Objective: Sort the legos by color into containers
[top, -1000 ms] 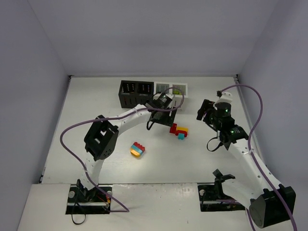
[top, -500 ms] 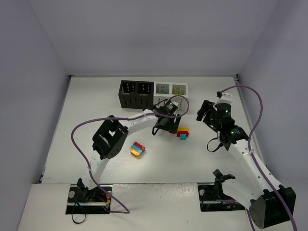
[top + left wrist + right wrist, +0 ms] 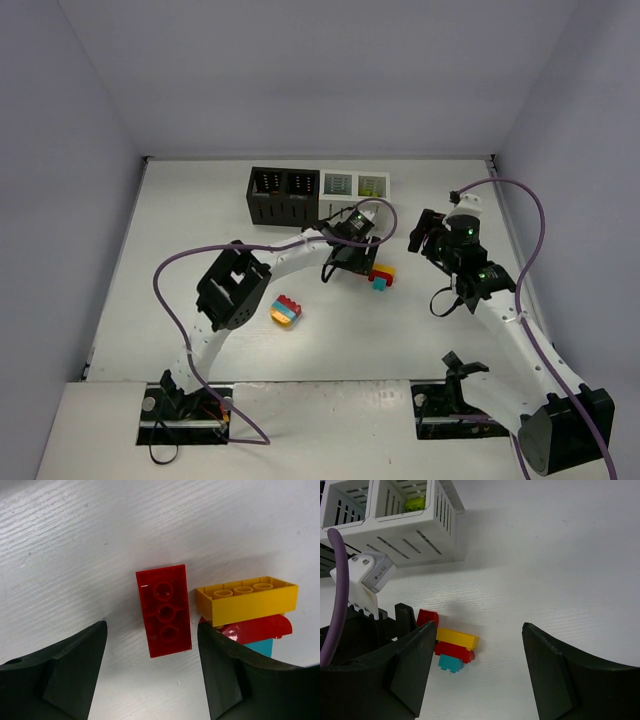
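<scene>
Starting nearest my bases, a small clump of legos (image 3: pixel 286 310) in red, yellow and teal-blue sits alone on the white table (image 3: pixel 200 230), well apart from both of my grippers.

Farther out, my left gripper (image 3: pixel 151 630) points down at the table with its jaws spread wide. A loose red brick (image 3: pixel 164 611) lies flat in the gap, its hollow underside with three round tubes facing up. Neither of the black fingers (image 3: pixel 70 670) touches it.

Just beside that brick, on its right in the left wrist view, is a joined clump (image 3: pixel 247 600): a long yellow brick, a red piece against it, and a teal-blue piece at the other end. The yellow brick's end comes close to the red brick's long side; I cannot tell whether they touch.

My right gripper (image 3: pixel 479 630) hangs to the right of this clump in the top view, near it but apart. Its jaws are also spread, with nothing between them. Its wrist camera shows the clump and the red brick beyond my fingertips. The left gripper's black body and a purple cable (image 3: pixel 332 595) are on the left of that view.

Farthest away, the containers (image 3: pixel 290 210) stand in a row near the back wall, two black on the left and two white on the right. The rightmost white bin (image 3: pixel 407 525) holds a yellow-green brick (image 3: pixel 415 502).
</scene>
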### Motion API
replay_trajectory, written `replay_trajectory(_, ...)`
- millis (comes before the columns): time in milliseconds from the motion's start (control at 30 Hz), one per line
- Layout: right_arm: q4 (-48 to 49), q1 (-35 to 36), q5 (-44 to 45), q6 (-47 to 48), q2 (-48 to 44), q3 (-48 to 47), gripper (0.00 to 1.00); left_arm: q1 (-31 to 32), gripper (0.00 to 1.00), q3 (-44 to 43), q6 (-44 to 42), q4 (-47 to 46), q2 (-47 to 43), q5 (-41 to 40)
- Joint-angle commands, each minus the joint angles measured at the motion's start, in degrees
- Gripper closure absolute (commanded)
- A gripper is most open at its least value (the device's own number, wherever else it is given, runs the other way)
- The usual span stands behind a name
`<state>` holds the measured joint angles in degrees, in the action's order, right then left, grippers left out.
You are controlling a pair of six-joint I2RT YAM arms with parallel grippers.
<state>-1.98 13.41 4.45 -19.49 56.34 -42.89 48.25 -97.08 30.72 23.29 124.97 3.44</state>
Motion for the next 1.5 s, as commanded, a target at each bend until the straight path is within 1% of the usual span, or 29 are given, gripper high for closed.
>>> replay_trajectory(0, 2.5, -0.4, -0.2, -0.2, -1.2, 0.2, 0.34, 0.9, 0.35, -3.0, 0.9, -2.3, -0.3, -2.6)
replay_trajectory(100, 2.5, -0.4, -0.3, -0.2, -1.1, 0.3, 0.34, 1.3, 0.41, -4.3, 0.4, -2.3, 0.7, -4.6)
replay_trajectory(167, 2.5, -0.4, -0.4, -0.2, -1.2, 0.3, 0.34, 1.5, 0.47, -4.4, 0.2, -2.4, 1.2, -5.4)
replay_trajectory(200, 2.4, -0.4, -0.3, -0.2, -1.4, 0.3, 0.34, 1.5, 0.56, -4.3, 0.2, -2.5, 1.1, -6.0)
replay_trajectory(267, 2.4, -0.4, -0.2, -0.2, -1.5, 0.4, 0.34, 1.5, 0.66, -3.9, -0.1, -2.5, 0.5, -6.8)
replay_trajectory(300, 2.3, -0.4, -0.1, -0.2, -1.7, 0.4, 0.34, 1.5, 0.88, -3.6, -0.5, -2.6, -0.6, -7.7)
replay_trajectory(333, 2.2, -0.4, -0.1, -0.2, -1.8, 0.3, 0.34, 1.6, 0.95, -2.8, -1.3, -2.7, -1.3, -8.2)
replay_trajectory(367, 2.2, -0.4, 0.1, -0.3, -1.8, 0.4, 0.34, 1.6, 0.99, -2.4, -1.5, -2.3, -2.2, -8.8)
replay_trajectory(400, 2.2, -0.4, 0.1, -0.5, -1.9, 0.4, 0.34, 1.5, 1.00, -2.2, -1.8, -2.0, -4.3, -9.6)
replay_trajectory(467, 2.2, -0.4, 0.0, -0.5, -2.0, 0.4, 0.34, 1.5, 1.00, -0.8, -2.9, -1.4, -7.1, -11.5)
replay_trajectory(500, 2.2, -0.4, 0.0, -0.6, -2.0, 0.3, 0.34, 1.5, 1.00, -0.3, -4.3, -1.1, -10.1, -12.9)
replay_trajectory(533, 2.2, -0.4, 0.0, -0.6, -2.0, 0.3, 0.34, 1.4, 1.00, -0.3, -4.4, -0.9, -11.5, -12.9)
replay_trajectory(600, 2.2, -0.4, 0.1, -0.6, -2.1, 0.1, 0.34, 1.1, 1.00, -0.1, -7.1, 0.1, -15.6, -16.1)
replay_trajectory(667, 2.2, -0.4, 0.0, -0.6, -1.8, -0.1, 0.34, 0.6, 1.00, -0.2, -9.8, 0.4, -17.8, -19.2)
replay_trajectory(767, 2.2, -0.4, -0.1, -0.6, -0.8, -0.4, 0.34, -2.2, 1.00, -1.1, -12.3, 0.9, -20.2, -20.7)
replay_trajectory(800, 2.3, -0.4, -0.1, -0.6, -0.6, -0.7, 0.34, -4.4, 1.00, -2.0, -12.9, 0.9, -20.5, -20.6)
replay_trajectory(867, 2.4, -0.4, -0.4, -0.7, -0.2, -1.0, 0.34, -6.8, 1.00, -3.1, -14.1, 1.5, -20.2, -20.7)
replay_trajectory(933, 2.5, -0.4, -0.5, -0.6, -0.1, -1.1, 0.34, -10.5, 1.00, -6.0, -14.9, 2.5, -18.7, -18.5)
replay_trajectory(1033, 2.7, -0.4, -0.8, -0.6, 0.1, -1.2, 0.34, -14.5, 1.00, -11.1, -16.7, 4.0, -15.2, -15.8)
replay_trajectory(1167, 2.7, -0.4, -1.5, -0.6, 0.2, -1.2, 0.34, -17.7, 0.99, -16.7, -17.7, 5.4, -10.4, -14.2)
replay_trajectory(1300, 2.7, -0.4, -2.0, 0.0, 0.1, -1.3, 0.34, -19.6, 0.85, -19.8, -17.6, 6.9, -6.5, -11.7)
replay_trajectory(1333, 2.7, -0.4, -2.2, 0.1, 0.3, -1.3, 0.34, -19.7, 0.77, -20.5, -18.0, 7.4, -6.1, -11.0)
replay_trajectory(1433, 2.7, -0.4, -3.6, 0.6, 1.0, -1.7, 0.34, -19.8, 0.64, -20.6, -18.0, 7.3, -5.7, -10.7)
replay_trajectory(1467, 2.7, -0.4, -3.9, 0.7, 1.2, -1.8, 0.34, -19.7, 0.55, -20.3, -17.9, 7.0, -5.8, -10.6)
